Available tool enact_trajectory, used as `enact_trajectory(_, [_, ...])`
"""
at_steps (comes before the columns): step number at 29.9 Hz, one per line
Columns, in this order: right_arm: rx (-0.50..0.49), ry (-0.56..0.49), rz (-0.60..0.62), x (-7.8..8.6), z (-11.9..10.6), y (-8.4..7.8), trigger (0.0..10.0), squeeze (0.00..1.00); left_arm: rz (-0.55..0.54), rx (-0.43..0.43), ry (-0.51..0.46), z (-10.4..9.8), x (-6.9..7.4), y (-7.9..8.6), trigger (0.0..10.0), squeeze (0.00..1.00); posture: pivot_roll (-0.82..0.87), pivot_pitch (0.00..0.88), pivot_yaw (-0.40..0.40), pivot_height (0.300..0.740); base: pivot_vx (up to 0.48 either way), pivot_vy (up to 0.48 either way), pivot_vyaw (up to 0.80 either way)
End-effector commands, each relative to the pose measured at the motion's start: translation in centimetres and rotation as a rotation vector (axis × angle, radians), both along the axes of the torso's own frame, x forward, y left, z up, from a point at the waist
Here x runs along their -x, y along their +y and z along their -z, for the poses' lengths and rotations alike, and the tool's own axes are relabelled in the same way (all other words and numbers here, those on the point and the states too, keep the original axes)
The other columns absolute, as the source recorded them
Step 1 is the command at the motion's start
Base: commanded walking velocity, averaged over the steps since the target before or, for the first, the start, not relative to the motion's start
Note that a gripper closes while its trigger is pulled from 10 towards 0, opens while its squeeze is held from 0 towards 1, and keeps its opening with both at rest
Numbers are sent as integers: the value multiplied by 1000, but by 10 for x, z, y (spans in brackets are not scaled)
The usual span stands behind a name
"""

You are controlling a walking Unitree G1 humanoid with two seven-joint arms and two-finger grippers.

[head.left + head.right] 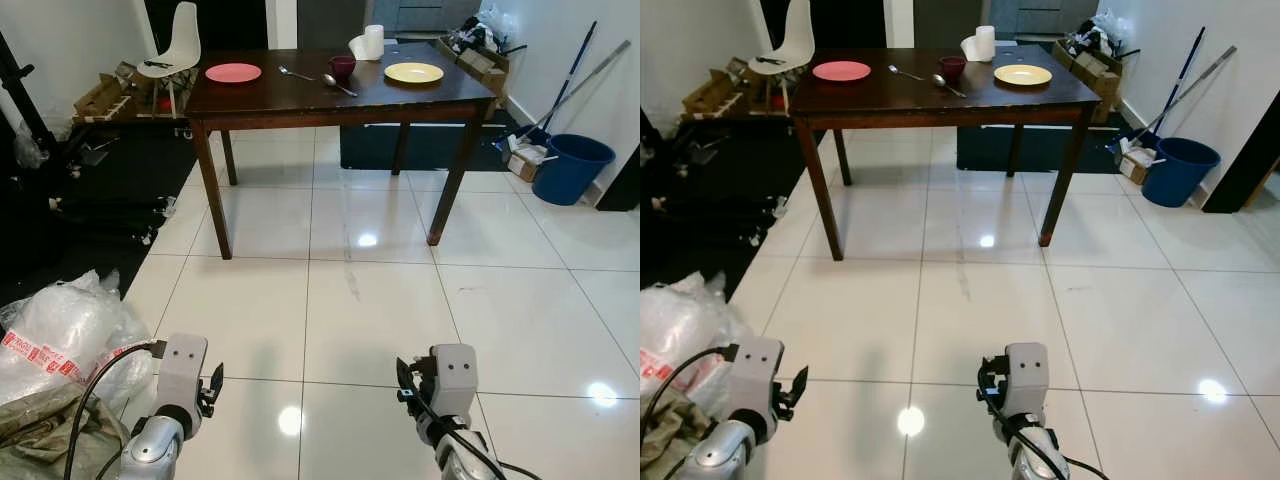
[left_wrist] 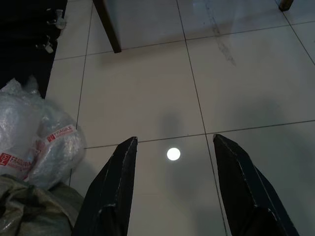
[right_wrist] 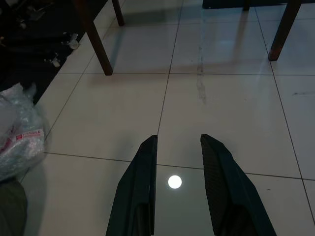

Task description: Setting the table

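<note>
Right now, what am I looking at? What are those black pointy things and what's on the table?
You are seeing through a walking robot's cameras. Two pictures come from its head, looking down at a white tiled floor and a dark wooden table. Two come from its wrists, looking along each claw.

The black pointy things are the fingers of the left claw and right claw. Both are open, holding nothing, above the floor.

On the table lie a pink plate, a yellow plate, a dark red cup, a fork, a spoon and a paper roll.
</note>
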State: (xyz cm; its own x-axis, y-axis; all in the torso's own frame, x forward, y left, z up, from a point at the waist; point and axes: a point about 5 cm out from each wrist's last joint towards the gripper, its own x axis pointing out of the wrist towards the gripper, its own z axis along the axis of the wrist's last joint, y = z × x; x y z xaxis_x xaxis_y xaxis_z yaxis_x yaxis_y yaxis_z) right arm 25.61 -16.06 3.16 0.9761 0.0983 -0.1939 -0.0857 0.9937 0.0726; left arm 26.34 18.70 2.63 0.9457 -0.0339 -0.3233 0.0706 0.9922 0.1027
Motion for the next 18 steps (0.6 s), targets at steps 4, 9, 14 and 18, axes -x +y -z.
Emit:
enact_trajectory(4, [-11,18,45,3,5,-6,10000,0,-5,-4,21,3,1,0,10000,0,-87,0,83,740,0,0,0])
enact_trajectory(9, [-9,7,10,1,2,-2,10000,0,-15,-8,13,0,-2,1,10000,0,-84,0,85,740,0,0,0])
enact_trajectory(14, [-12,-1,16,-3,0,-3,10000,0,-18,-9,9,-1,-4,1,10000,0,-87,0,77,740,0,0,0])
enact_trajectory(18, [-9,-7,-4,-4,-2,-1,10000,0,-30,-4,7,-1,-3,0,10000,0,-80,0,73,740,0,0,0])
